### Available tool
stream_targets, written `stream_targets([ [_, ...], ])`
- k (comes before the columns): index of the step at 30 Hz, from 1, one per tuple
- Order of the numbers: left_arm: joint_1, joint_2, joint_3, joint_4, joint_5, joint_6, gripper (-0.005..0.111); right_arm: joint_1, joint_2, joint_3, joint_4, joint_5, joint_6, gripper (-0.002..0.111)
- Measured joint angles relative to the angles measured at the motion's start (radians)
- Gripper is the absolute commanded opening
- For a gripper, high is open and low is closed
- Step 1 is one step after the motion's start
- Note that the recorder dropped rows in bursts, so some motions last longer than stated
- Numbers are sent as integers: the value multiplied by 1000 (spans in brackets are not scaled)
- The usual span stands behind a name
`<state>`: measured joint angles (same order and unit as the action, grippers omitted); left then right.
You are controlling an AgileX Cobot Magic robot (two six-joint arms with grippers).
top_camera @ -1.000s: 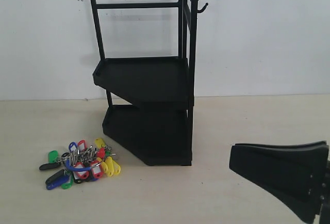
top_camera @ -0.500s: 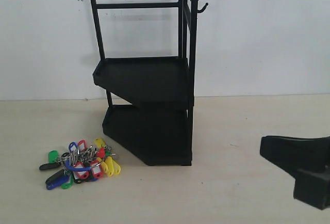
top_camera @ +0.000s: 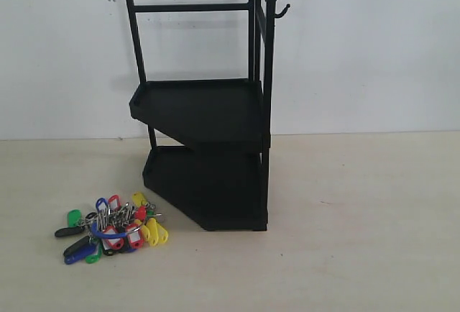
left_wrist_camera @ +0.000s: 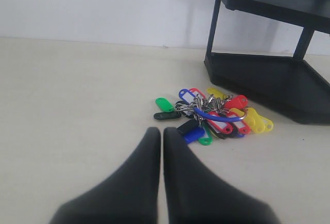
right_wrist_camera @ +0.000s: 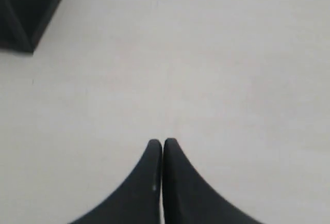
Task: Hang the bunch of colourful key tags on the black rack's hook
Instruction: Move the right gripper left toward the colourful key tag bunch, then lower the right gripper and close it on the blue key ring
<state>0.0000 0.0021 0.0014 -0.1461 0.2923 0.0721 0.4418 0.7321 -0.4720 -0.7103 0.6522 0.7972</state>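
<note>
The colourful key tag bunch [top_camera: 113,229] is lying flat on the pale table [top_camera: 345,218], just beside the front corner of the black rack [top_camera: 205,111], on the side of the rack away from the post that carries the hook [top_camera: 282,11]. A thin strip of bare table is showing between the yellow tags and the rack's lower tray, so the two are sitting apart. The bunch's blue loop is lying across the top of the heap, with the silver rings gathered under it and the green, black and blue tags fanning out on the side farthest from the rack.

The rack is standing upright against the white wall [top_camera: 374,46], both angular trays bare, and the hook is jutting out from the top of its side post, high above the trays, with nothing hanging on it.

The left gripper [left_wrist_camera: 162,133] is hovering well above the table on the far side of the bunch from the rack, its two black fingers pressed together and gripping nothing, tips aimed at the tags. The right gripper [right_wrist_camera: 162,144] is also clenched with nothing in it, hanging over bare table well apart from a corner of the rack's base.
</note>
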Motion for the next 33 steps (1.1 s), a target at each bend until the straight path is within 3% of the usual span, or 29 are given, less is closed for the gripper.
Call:
stream_targets([
  [5, 0, 0, 0, 0, 0, 0, 4, 113, 0, -28, 409, 111, -448, 0],
  [11, 0, 0, 0, 0, 0, 0, 4, 298, 18, -81, 658, 119, -708, 0],
  [17, 0, 0, 0, 0, 0, 0, 4, 395, 159, -168, 720, 52, -750, 0],
  [25, 0, 0, 0, 0, 0, 0, 4, 406, 500, -361, 751, -74, -847, 0],
  [28, 0, 0, 0, 0, 0, 0, 4, 406, 646, -462, 751, -100, -853, 0],
  [33, 0, 0, 0, 0, 0, 0, 4, 406, 994, -777, 751, -127, -884, 0],
])
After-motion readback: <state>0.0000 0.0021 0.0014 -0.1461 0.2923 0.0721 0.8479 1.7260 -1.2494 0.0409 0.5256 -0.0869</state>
